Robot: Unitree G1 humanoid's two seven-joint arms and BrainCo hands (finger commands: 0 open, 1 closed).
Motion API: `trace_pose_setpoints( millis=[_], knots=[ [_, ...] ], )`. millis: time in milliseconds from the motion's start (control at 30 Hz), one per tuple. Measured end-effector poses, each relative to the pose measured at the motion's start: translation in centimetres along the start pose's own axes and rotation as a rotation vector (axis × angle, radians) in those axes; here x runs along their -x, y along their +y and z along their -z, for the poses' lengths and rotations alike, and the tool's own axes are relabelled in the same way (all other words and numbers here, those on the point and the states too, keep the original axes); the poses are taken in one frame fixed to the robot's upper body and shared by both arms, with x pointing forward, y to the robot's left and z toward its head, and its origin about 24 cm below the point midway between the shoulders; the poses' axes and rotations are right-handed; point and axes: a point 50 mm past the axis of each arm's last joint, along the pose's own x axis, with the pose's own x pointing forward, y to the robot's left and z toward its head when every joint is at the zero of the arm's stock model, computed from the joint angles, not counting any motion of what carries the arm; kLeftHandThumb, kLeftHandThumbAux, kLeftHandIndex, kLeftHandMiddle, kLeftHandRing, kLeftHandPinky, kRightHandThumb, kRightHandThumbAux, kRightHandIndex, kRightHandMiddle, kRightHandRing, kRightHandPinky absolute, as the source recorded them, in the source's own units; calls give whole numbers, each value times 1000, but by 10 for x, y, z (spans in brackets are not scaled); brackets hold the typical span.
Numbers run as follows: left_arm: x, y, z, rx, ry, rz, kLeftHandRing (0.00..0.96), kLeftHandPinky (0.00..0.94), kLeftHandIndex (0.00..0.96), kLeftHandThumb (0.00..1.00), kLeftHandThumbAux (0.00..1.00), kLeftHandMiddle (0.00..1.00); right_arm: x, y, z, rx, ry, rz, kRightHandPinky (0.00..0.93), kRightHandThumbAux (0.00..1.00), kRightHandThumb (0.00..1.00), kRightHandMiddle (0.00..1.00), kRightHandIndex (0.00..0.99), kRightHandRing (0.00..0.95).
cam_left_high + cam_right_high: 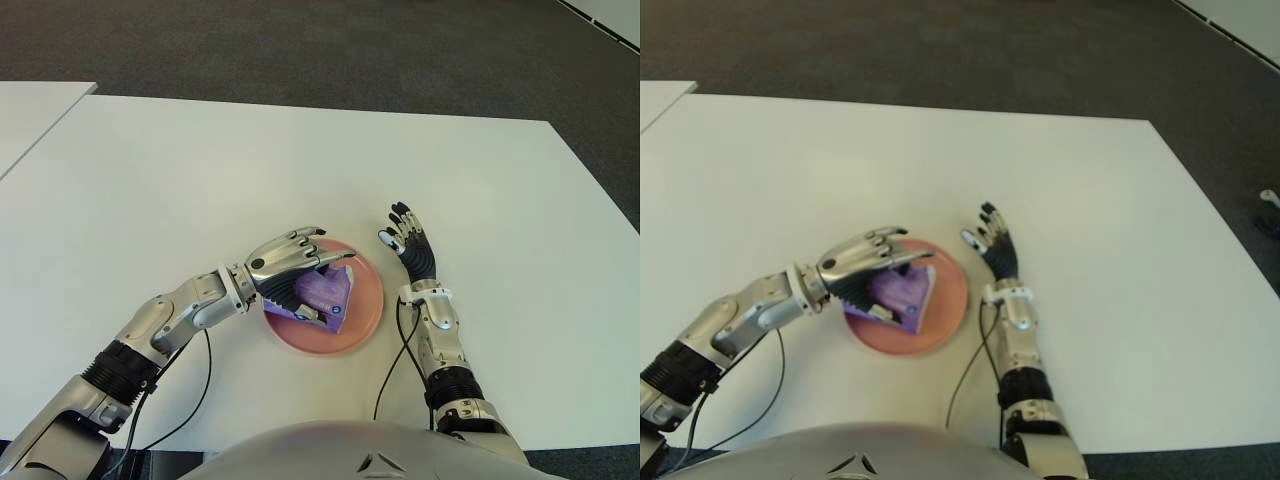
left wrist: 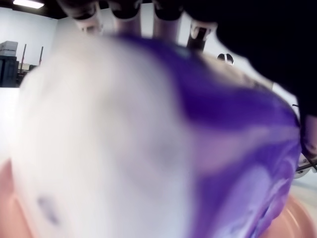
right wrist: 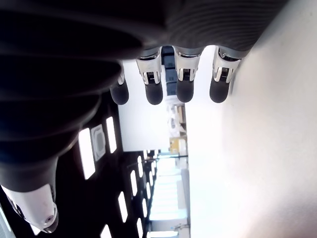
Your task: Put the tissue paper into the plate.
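While the purple tissue pack is sitting inside the pink plate on the white table, the left hand is reaching over it with fingers spread, not gripping it. Just right of the plate, the right hand is holding nothing, its fingers extended and relaxed.

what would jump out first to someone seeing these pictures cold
The purple tissue pack stands out most: the left hand is open over it, over the pink plate near the front middle of the white table. Next is the right hand, open and empty, just to the right of the plate.
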Motion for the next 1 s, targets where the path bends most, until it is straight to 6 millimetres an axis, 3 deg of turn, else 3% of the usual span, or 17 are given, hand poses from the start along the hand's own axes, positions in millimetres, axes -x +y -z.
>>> trace_pose_setpoints(
  millis=[300, 500, 767, 1000],
  knots=[
    [6, 17, 9, 37, 17, -9, 0, 0, 0, 13, 334, 0, 0, 0, 0, 0, -1, 0, 0, 638, 0, 0, 0, 0],
    [13, 35, 17, 97, 34, -106, 0, 0, 0, 3, 357, 0, 0, 1, 0, 0, -1, 0, 0, 638, 0, 0, 0, 0],
    [30, 68, 32, 291, 39, -257, 0, 0, 0, 7, 429, 0, -2, 1, -4, 2, -22, 0, 0, 647, 0, 0, 0, 0],
    [35, 87, 46, 509, -13, -381, 0, 0, 0, 0, 354, 0, -2, 2, -6, 3, -28, 0, 0, 652, 0, 0, 0, 0]
  ],
)
